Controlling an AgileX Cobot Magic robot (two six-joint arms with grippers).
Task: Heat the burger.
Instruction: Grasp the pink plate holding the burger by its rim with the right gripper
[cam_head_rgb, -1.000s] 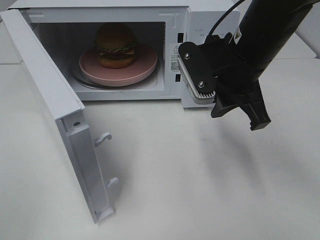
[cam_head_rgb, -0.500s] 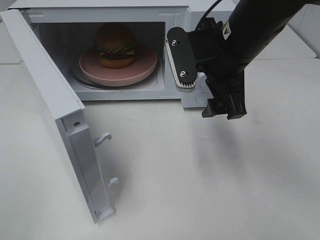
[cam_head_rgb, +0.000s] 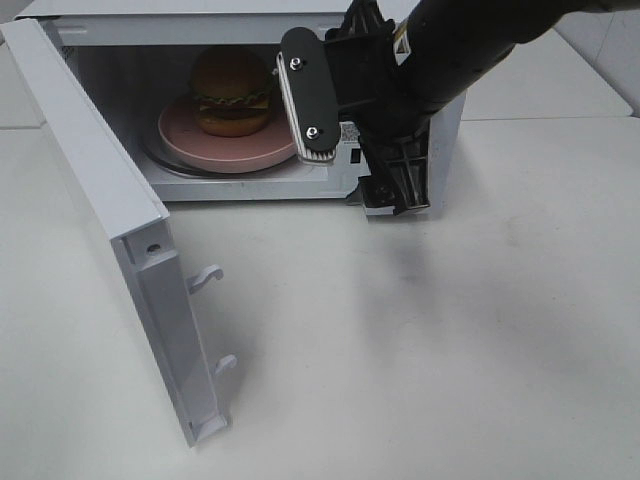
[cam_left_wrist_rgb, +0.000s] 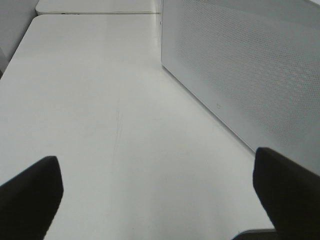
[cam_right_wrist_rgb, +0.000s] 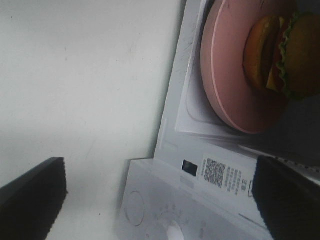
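The burger (cam_head_rgb: 231, 90), with its brown bun, green lettuce and yellow cheese, sits on a round pink plate (cam_head_rgb: 280, 140) inside the open white microwave (cam_head_rgb: 200, 30). In the right wrist view the burger (cam_right_wrist_rgb: 280, 50) and the plate (cam_right_wrist_rgb: 225, 65) lie beyond the oven's front edge. My right gripper (cam_head_rgb: 397, 188) hangs in front of the microwave's control panel, just right of the cavity. It is open (cam_right_wrist_rgb: 160, 200) and holds nothing. My left gripper (cam_left_wrist_rgb: 160, 195) is open and empty, low over the table beside the microwave's perforated open door (cam_left_wrist_rgb: 240, 70).
The microwave door (cam_head_rgb: 110, 220) stands swung out to the front left, with its latch hooks (cam_head_rgb: 205, 275) facing the table's middle. A label with a QR code (cam_right_wrist_rgb: 225, 175) sits on the control panel. White table (cam_head_rgb: 420, 350) stretches in front.
My right arm has swung left and back, from in front of the microwave's right side to right against its control panel, near the cavity opening. The burger, plate and door have not moved.
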